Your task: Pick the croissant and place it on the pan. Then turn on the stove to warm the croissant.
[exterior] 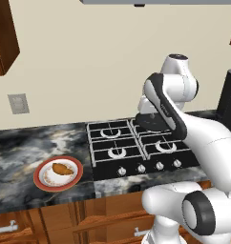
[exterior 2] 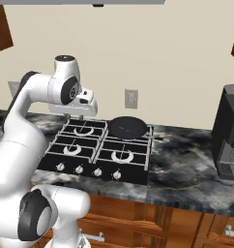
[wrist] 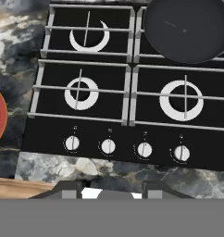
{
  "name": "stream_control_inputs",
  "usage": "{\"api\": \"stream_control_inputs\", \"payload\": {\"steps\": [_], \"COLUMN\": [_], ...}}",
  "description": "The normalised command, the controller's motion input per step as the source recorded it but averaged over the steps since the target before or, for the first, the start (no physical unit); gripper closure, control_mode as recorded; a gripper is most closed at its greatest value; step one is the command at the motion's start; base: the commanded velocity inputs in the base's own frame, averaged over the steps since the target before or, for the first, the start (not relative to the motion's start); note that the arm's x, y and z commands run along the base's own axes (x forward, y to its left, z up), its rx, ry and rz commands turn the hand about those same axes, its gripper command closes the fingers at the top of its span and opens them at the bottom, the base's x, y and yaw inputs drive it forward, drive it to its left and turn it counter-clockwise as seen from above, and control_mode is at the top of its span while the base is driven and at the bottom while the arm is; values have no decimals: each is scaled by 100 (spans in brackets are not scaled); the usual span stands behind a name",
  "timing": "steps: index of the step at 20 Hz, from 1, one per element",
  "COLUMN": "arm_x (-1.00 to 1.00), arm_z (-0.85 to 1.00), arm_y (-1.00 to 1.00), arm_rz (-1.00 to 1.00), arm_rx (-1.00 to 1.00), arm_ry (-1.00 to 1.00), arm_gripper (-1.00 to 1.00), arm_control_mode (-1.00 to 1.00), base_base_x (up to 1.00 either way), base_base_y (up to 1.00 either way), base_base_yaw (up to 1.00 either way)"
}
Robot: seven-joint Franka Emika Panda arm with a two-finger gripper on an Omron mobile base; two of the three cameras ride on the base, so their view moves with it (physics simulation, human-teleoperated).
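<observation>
My gripper [wrist: 112, 193] hangs above the stove [exterior: 136, 145], jaws spread open and holding nothing. The croissant [exterior: 62, 168] lies on a red-rimmed plate [exterior: 42, 182] on the worktop [exterior: 22, 147], to the stove's left and well apart from my gripper. The pan [exterior 2: 129, 126] sits on the stove's back right burner, empty. I judge that the pick has not begun. From here the risks are plain: if I reach for the pastry off-centre, I would push it across the plate instead of straddling it. Swinging left low over the grates could clip them, and brushing a knob [wrist: 108, 146] might light a burner too soon.
</observation>
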Motion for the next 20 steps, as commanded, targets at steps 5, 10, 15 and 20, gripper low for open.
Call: {"api": "stream_control_inputs", "payload": {"steps": [5, 10, 15, 20], "arm_x": [-7, -16, -11, -9], "arm_z": [-4, -15, -15, -8], "arm_y": [0, 2, 10, 13], "arm_rz": [1, 7, 9, 8], "arm_rx": [0, 0, 0, 0], "arm_ry": [0, 0, 0, 0], "arm_gripper": [-100, -100, -100, -100], "arm_control_mode": [-100, -100, -100, -100], "base_base_x": [0, 0, 0, 0], "base_base_y": [0, 0, 0, 0], "base_base_yaw": [0, 0, 0, 0]}}
